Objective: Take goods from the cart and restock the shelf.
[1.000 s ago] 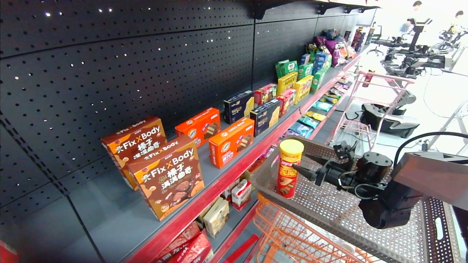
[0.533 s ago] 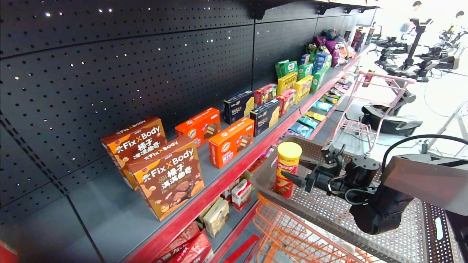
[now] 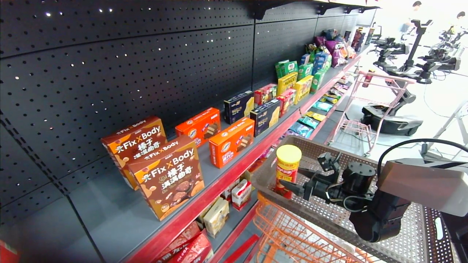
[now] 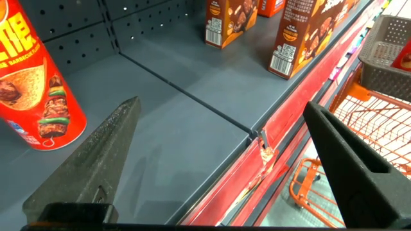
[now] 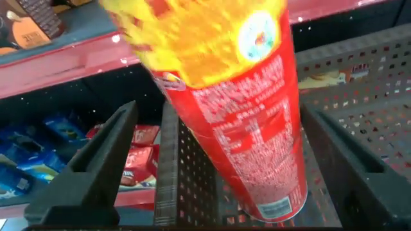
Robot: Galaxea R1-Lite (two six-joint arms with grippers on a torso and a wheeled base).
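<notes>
- Head view: a tall red cylindrical crisp can with a yellow lid (image 3: pixel 287 166) stands upright near the corner of the perforated grey metal tray (image 3: pixel 329 219) that tops the orange wire cart (image 3: pixel 289 237). This is just beside the red front edge of the grey shelf (image 3: pixel 109 212).
- The right hand (image 3: pixel 290 178) sits level with the can's lower half. One black finger crosses in front of the can and the other lies behind it.
- Over the last second this hand has slid forward along the tray, from fingertips just short of the can to fingers on both sides of it. The can's base stands about where it stood, but its lid has tipped a little toward the camera.
- I judge the reach as done and the grasp as next; nothing from the cart is lifted yet.
- Left wrist view: the left hand (image 4: pixel 221 106) hangs above a bare stretch of the grey shelf (image 4: pixel 192 147) with its fingers wide apart, holding nothing.
- A second red crisp can (image 4: pixel 38 83) stands upright on that shelf near one finger. Brown cardboard boxes (image 4: pixel 295 32) stand farther along, and the orange cart (image 4: pixel 359 160) sits beyond the red edge.
- Right wrist view: the red can (image 5: pixel 257 167) stands between the right hand's (image 5: pixel 218 115) two dark fingers, with a gap showing on each side, so the hand is apart and not clamped. The perforated tray (image 5: pixel 372 83) lies under and behind it.
</notes>
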